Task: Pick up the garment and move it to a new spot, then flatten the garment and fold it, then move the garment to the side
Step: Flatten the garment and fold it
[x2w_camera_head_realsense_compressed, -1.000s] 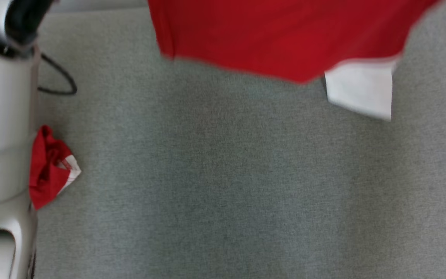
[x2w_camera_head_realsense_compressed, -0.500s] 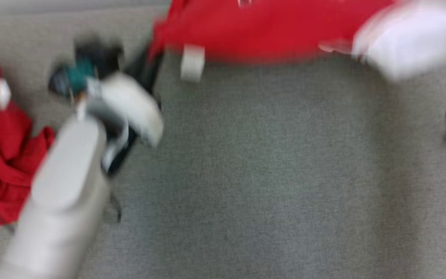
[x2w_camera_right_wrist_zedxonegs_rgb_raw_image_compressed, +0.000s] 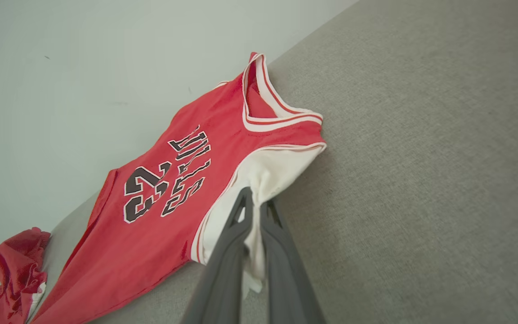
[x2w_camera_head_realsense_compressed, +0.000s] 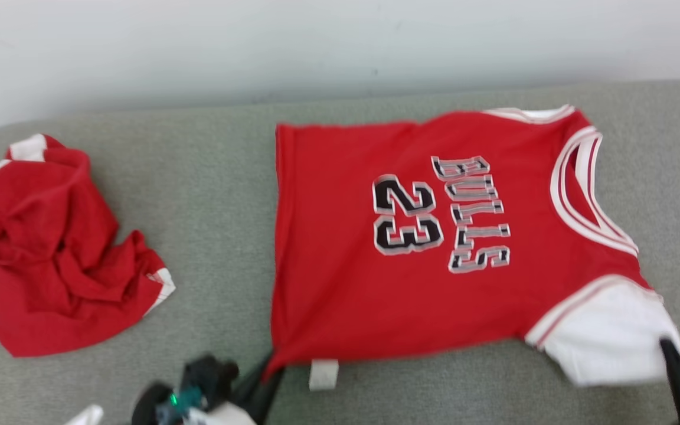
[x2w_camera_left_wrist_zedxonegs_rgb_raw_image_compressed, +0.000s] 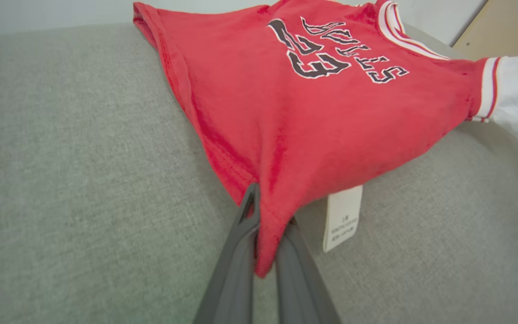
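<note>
The garment (x2w_camera_head_realsense_compressed: 340,260) is a red jersey with "BULLS 23" on it and white sleeves, spread print-up on the grey cushion (x2w_camera_head_realsense_compressed: 216,195), neck toward the right. My left gripper (x2w_camera_head_realsense_compressed: 269,369) is shut on its near hem corner; the left wrist view shows red cloth (x2w_camera_left_wrist_zedxonegs_rgb_raw_image_compressed: 308,121) pinched in that gripper (x2w_camera_left_wrist_zedxonegs_rgb_raw_image_compressed: 265,216), beside a white tag (x2w_camera_left_wrist_zedxonegs_rgb_raw_image_compressed: 342,218). My right gripper (x2w_camera_head_realsense_compressed: 664,345) is shut on the near white sleeve (x2w_camera_head_realsense_compressed: 608,330), and in its wrist view white cloth (x2w_camera_right_wrist_zedxonegs_rgb_raw_image_compressed: 268,175) sits between the fingers (x2w_camera_right_wrist_zedxonegs_rgb_raw_image_compressed: 229,243).
A second red garment (x2w_camera_head_realsense_compressed: 51,248) lies crumpled on the cushion's left end, also visible at the lower left of the right wrist view (x2w_camera_right_wrist_zedxonegs_rgb_raw_image_compressed: 14,270). A pale wall (x2w_camera_head_realsense_compressed: 340,47) runs behind the cushion. Bare grey fabric lies between the two garments.
The head camera has swung, so the whole jersey and the crumpled garment now show. The jersey now lies spread flat, with both grippers low at its near edge.
</note>
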Controlling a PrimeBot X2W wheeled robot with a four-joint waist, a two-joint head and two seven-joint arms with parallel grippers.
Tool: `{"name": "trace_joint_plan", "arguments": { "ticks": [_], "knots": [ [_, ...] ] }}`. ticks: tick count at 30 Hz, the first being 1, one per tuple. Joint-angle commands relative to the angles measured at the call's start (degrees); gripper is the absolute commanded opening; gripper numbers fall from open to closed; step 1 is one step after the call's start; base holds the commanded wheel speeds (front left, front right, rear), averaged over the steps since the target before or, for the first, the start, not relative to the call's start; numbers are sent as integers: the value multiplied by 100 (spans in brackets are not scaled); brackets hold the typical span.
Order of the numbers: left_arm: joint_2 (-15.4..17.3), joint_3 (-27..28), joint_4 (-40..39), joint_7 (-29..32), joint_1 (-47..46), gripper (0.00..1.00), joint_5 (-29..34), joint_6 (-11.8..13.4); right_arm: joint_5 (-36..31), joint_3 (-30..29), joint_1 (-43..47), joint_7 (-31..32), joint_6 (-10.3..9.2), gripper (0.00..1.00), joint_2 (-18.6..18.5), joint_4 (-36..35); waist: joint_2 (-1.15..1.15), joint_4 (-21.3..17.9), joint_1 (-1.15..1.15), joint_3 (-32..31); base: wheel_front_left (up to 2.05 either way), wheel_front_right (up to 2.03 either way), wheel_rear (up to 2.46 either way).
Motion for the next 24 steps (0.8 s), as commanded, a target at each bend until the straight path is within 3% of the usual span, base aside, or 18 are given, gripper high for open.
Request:
{"name": "trace_joint_plan", "arguments": {
  "ticks": [1, 12, 24],
  "knots": [
    [44, -33, -176, 72, 276, 0, -2, 68, 55, -53, 303, 61, 17, 0, -13, -96, 0, 95, 2, -187, 0, 0, 0],
    [512, -125, -1857, 1020, 1808, 0, -360, 553, 355, -475, 1977, 511, 17, 0, -17, -717, 0, 174, 2, -163, 0, 0, 0],
    [590, 161, -2298, 2334, 746, 0, -1194, 319, -48, -490, 482, 1558, 17, 0, -148, -803, 0, 128, 2, -32, 0, 0, 0]
  ]
}}
